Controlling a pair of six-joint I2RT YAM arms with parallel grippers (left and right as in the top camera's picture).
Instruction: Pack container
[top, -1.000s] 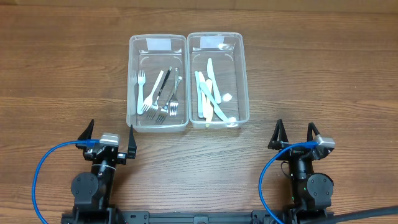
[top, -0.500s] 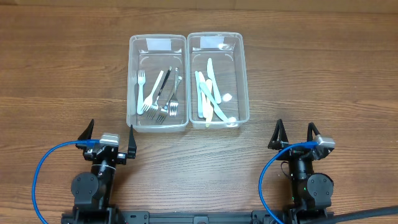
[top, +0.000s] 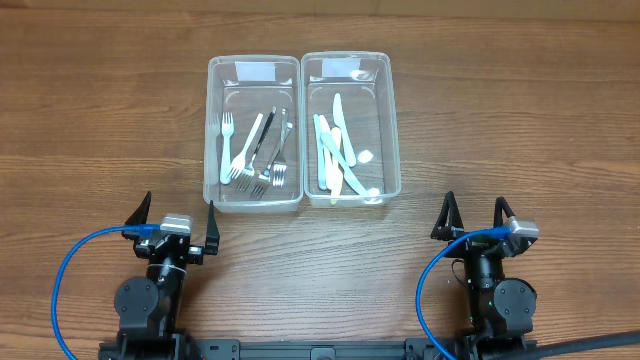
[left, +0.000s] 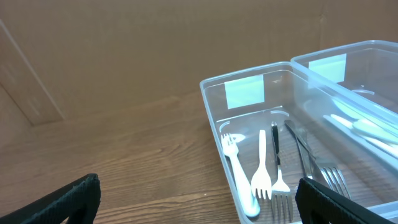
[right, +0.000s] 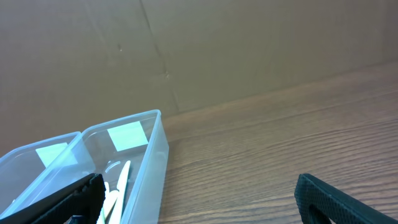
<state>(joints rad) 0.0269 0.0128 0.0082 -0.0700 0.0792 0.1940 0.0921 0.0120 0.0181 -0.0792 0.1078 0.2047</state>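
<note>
Two clear plastic containers stand side by side at the table's middle back. The left container (top: 212, 130) holds several forks (top: 258, 155), white and metal; it also shows in the left wrist view (left: 214, 124) with the forks (left: 261, 168). The right container (top: 392, 130) holds several pale knives (top: 335, 150); its wall shows in the right wrist view (right: 152, 155). My left gripper (top: 177, 222) is open and empty near the front left. My right gripper (top: 475, 217) is open and empty near the front right.
Blue cables loop from both arm bases (top: 70, 280) (top: 430, 290). A brown cardboard wall (left: 155, 43) stands behind the table. The wooden table (top: 500, 110) surrounds the containers.
</note>
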